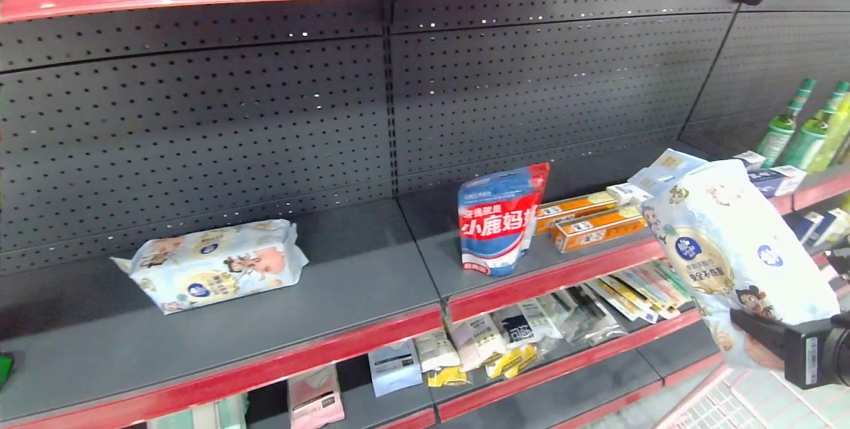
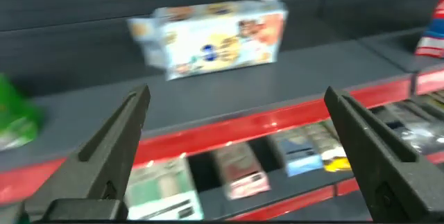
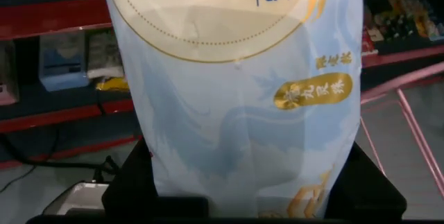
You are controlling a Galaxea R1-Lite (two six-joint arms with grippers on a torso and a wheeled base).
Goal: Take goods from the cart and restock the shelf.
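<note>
My right gripper (image 1: 764, 343) is clamped on the lower end of the held wipes pack (image 1: 737, 250), a soft white plastic packet printed with cartoon figures. It stands upright in the air in front of the right part of the grey metal shelf with its red front edge (image 1: 372, 283). It is also above the pink-and-white wire cart (image 1: 724, 406). Through the right wrist camera I see the pack (image 3: 243, 92) squeezed between the two black fingers (image 3: 128, 189), with the gripper (image 3: 253, 196) closed on both its sides.

My left gripper (image 2: 239, 161) is empty, its dark fingers (image 2: 114, 148) spread wide. It sits in front of the shelf's red edge (image 2: 263, 123) and faces the shelved wipes pack (image 2: 211, 37), a second white cartoon-printed packet of the same kind. That packet lies flat on the left section of the shelf board (image 1: 216, 263), well apart from everything else.

On the right section a blue, red and white standing pouch (image 1: 501, 220) is upright near the front edge. Two long orange cardboard boxes (image 1: 591, 220) lie just beside it. Farther right stand green plastic bottles (image 1: 787, 123) (on the neighbouring shelf unit). The lower shelf carries a row of small flat packets (image 1: 465, 349).
</note>
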